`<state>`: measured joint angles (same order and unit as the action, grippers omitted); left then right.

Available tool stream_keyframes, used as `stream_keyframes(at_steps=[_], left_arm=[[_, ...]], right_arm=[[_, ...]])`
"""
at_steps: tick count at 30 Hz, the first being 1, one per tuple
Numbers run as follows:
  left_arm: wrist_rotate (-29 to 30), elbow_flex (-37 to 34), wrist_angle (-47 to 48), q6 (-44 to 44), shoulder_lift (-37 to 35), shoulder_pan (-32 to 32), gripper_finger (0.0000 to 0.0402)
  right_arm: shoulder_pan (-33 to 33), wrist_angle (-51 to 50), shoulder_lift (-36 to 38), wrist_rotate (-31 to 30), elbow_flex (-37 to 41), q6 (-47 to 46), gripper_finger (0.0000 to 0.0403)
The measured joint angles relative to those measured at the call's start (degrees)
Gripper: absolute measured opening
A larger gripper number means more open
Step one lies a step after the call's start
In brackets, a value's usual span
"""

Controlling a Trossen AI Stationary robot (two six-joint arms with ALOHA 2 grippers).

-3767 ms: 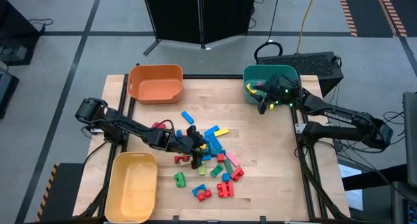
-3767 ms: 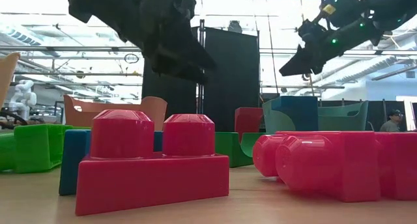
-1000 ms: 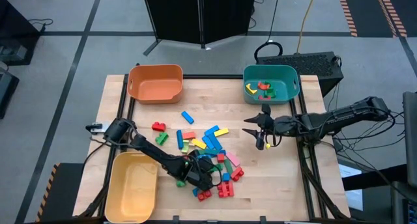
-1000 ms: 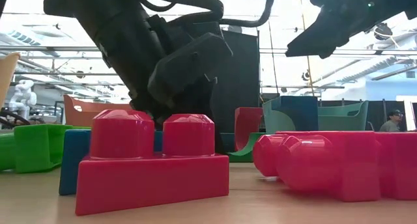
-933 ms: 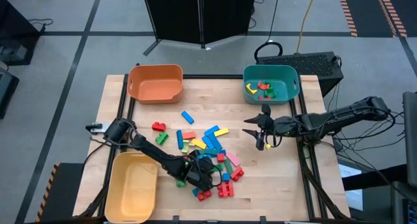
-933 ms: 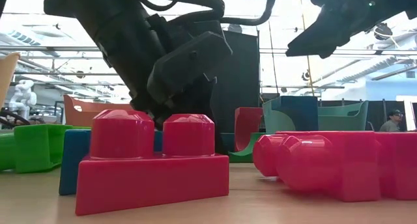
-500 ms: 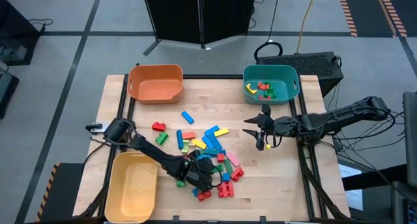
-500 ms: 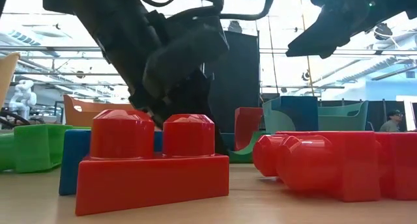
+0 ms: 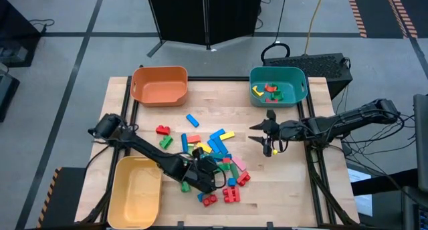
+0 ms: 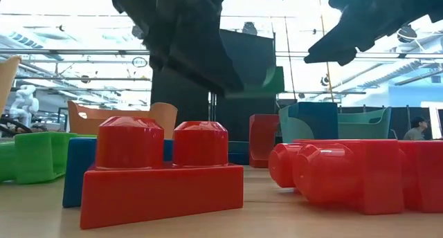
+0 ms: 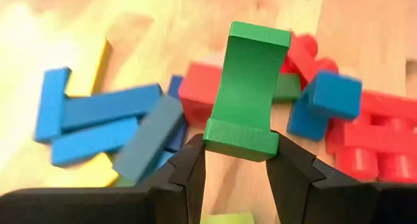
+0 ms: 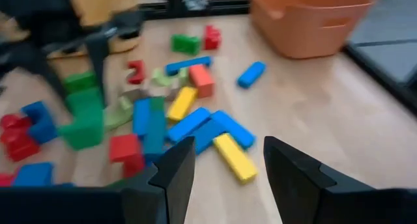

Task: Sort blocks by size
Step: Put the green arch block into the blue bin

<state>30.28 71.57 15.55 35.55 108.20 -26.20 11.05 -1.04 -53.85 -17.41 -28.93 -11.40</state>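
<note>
The blocks lie in a loose pile (image 9: 221,156) at the table's middle: blue bars, red studded bricks, and green, yellow and pink pieces. My left gripper (image 9: 203,172) hangs over the pile's near side, shut on a green arch block (image 11: 247,94). The arch also shows raised in the low view (image 10: 268,82) and in the right wrist view (image 12: 83,123). My right gripper (image 9: 265,134) hovers right of the pile, open, with nothing between its fingers (image 12: 172,168). My left gripper pinches one end of the green arch (image 11: 240,138) between its two fingers (image 11: 194,168). The fingers slant down from the table's left. The arch reaches out beyond the fingertips and hangs clear of the pile and the table.
An orange bin (image 9: 159,85) stands at the far left, and a teal bin (image 9: 294,79) with several blocks at the far right. A yellow bin (image 9: 136,190) stands at the near left. A red studded brick (image 10: 163,172) and other red blocks (image 10: 346,172) lie near the table's front edge.
My left gripper has risen from the pile with the green arch between its fingers. The arch lay among the blocks a second ago and now hangs clear above them. The other blocks stay where they were.
</note>
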Motion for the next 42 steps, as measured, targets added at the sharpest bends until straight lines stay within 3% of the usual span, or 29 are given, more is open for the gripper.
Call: stream_keyframes(at_steps=[7, 18, 21, 33, 37, 42], left_arm=[[1.9, 0.0, -1.2, -3.5, -1.5, 2.6, 0.0127], [0.2, 0.0, -5.0, -8.3, -1.5, 5.8, 0.0127], [-0.9, 0.0, -7.8, -10.5, -1.5, 6.2, 0.0127], [-2.2, 0.1, -12.0, -13.7, -1.5, 6.7, 0.0127], [-2.2, 0.1, -12.8, -14.2, -1.5, 6.7, 0.0127], [-2.2, 0.1, -14.1, -15.1, -1.5, 6.7, 0.0127]], right_arm=[[3.0, 7.2, -6.1, 2.8, 0.0, 3.6, 0.0169], [7.5, 17.1, -14.8, 5.2, 0.0, 12.5, 0.0173], [7.5, 20.8, -16.8, 8.1, 0.0, 13.0, 0.0186], [7.4, 27.1, -20.4, 8.1, 0.0, 13.6, 0.0268], [7.4, 27.2, -20.4, 8.1, 0.0, 13.4, 0.0264], [7.4, 27.0, -20.4, 8.0, 0.0, 12.2, 0.0225]])
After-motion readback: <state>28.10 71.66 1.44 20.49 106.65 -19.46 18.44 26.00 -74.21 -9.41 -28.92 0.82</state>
